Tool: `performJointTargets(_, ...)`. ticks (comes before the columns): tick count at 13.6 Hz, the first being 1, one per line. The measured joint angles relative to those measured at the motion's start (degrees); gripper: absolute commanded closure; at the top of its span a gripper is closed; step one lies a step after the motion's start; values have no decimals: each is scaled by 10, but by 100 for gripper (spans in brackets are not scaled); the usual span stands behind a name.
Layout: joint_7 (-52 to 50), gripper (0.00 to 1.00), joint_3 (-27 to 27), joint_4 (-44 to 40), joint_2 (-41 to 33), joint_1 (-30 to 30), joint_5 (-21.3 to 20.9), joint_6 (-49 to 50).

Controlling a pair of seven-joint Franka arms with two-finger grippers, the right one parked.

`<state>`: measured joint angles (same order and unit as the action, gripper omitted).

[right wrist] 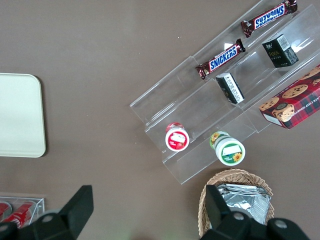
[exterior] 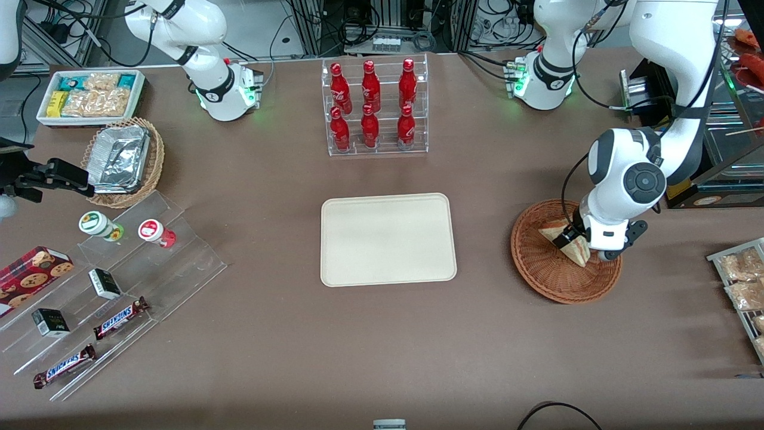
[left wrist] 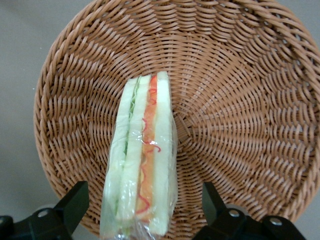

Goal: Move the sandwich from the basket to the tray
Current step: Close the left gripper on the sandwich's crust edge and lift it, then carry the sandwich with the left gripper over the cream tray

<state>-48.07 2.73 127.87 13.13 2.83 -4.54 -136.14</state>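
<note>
The sandwich (left wrist: 145, 150), a plastic-wrapped wedge of pale bread with green and red-orange filling along its edge, stands on edge in the round reddish-brown wicker basket (left wrist: 240, 100). My gripper (left wrist: 142, 200) is open and is above the sandwich's end, one black finger (left wrist: 75, 200) on each side with a gap to the wrap. In the front view the gripper (exterior: 570, 242) is above the basket (exterior: 537, 269), over the sandwich (exterior: 580, 254). The cream tray (exterior: 388, 239) lies flat at the table's middle, beside the basket toward the parked arm, with nothing on it.
A clear rack of red bottles (exterior: 375, 107) stands farther from the front camera than the tray. A rack of bagged snacks (exterior: 743, 280) sits at the working arm's table edge. Toward the parked arm are an acrylic snack stand (exterior: 113, 280), a foil-tray basket (exterior: 125, 161) and a white snack box (exterior: 89, 95).
</note>
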Motion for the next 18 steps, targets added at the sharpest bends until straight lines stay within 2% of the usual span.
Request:
performJointTargets(1, 0, 5, 0, 10, 1, -3, 0, -12)
performJointTargets(2, 0, 16, 0, 16, 1, -5, 0, -18)
performJointTargets(3, 0, 41, 0, 20, 1, -6, 0, -19)
performJointTargets(4, 0, 76, 0, 22, 1, -6, 0, -19)
performJointTargets(5, -1, 100, 0, 22, 1, -6, 0, -19)
performJointTargets(11, -1, 100, 0, 9, 1, -4, 1, -5)
performJointTargets(15, 0, 100, 11, -78, -1, 10, 1, 103)
performJointTargets(18, 1, 100, 18, -116, 0, 48, 6, 125)
